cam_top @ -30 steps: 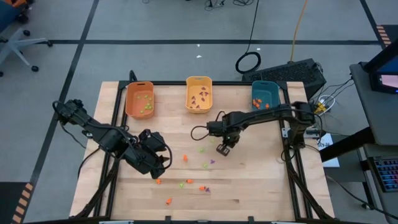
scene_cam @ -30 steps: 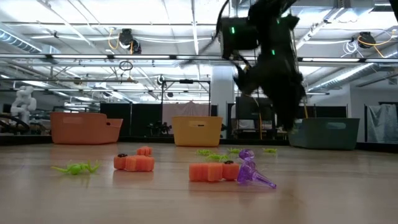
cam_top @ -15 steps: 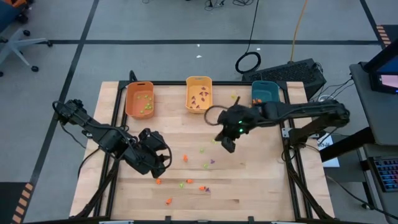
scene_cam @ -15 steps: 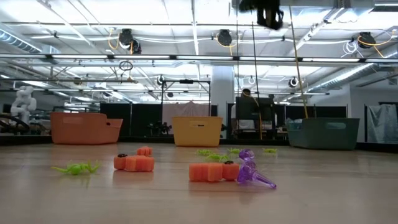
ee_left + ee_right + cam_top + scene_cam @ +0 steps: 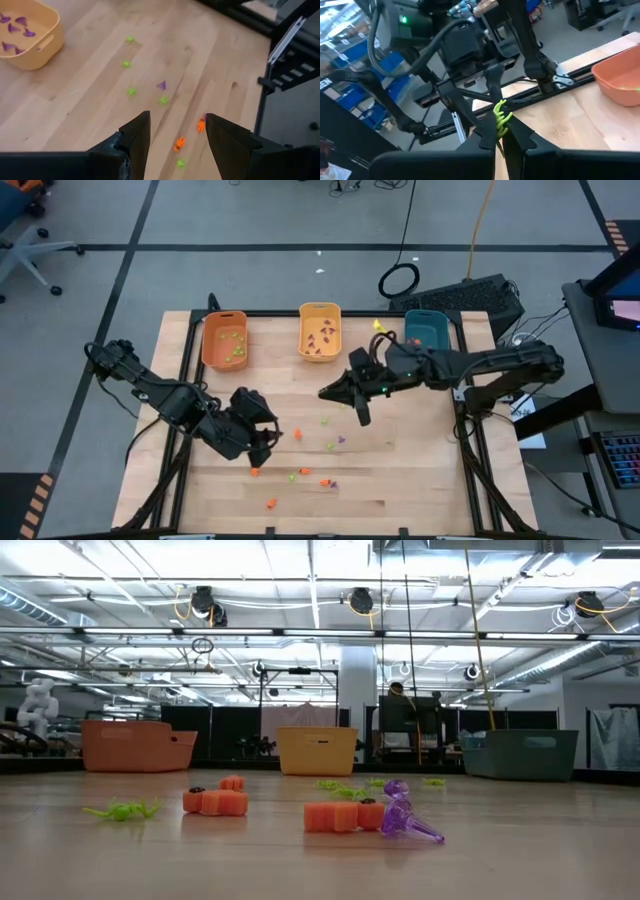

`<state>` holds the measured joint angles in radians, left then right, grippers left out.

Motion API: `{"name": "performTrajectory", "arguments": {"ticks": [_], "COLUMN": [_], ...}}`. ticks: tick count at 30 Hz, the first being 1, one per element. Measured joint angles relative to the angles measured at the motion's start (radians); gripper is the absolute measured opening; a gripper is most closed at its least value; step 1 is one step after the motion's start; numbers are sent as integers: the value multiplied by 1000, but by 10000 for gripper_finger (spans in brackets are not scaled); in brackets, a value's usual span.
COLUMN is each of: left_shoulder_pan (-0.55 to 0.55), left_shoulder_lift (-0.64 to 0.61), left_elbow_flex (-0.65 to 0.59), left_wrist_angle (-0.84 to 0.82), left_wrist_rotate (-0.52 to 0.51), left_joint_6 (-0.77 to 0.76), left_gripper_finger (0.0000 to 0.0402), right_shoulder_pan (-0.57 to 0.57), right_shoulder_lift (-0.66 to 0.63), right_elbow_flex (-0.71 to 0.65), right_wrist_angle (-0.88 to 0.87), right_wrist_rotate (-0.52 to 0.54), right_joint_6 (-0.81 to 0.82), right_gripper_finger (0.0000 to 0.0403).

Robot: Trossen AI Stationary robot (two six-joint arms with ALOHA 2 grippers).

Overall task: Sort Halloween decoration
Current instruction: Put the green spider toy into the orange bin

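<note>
High view: the right hand [image 5: 362,416] hangs mid-counter [image 5: 420,480]; the orange bin [image 5: 224,340] of green pieces lies well to its left, past the yellow bin [image 5: 320,331] of purple ones. The teal bin [image 5: 427,330] holds orange.

Right wrist view: its fingers pinch a green trinket [image 5: 500,118].

Left wrist view: the left hand [image 5: 176,131] gapes over loose trinkets.

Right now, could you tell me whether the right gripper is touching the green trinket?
Touching: the right wrist view shows the right gripper shut on the green trinket.
</note>
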<state>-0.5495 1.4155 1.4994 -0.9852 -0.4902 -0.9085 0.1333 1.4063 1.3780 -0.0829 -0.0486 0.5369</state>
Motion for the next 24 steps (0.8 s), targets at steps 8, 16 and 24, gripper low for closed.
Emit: {"name": "performTrajectory", "arguments": {"ticks": [8,16,24], "left_shoulder_pan": [0,0,0], "left_shoulder_lift": [0,0,0], "left_elbow_flex": [0,0,0], "left_wrist_angle": [62,64,65], "left_wrist_rotate": [-19,-20,-25], "left_joint_6": [1,6,0], "left_gripper_finger": [189,189,189], "right_shoulder_pan": [13,27,27], "right_shoulder_lift": [0,0,0], "right_elbow_flex": [-150,-184,-184], "right_wrist_angle": [246,302,304], "right_wrist_rotate": [3,48,46], "right_joint_6": [107,152,159], "right_gripper_finger": [0,0,0]}}
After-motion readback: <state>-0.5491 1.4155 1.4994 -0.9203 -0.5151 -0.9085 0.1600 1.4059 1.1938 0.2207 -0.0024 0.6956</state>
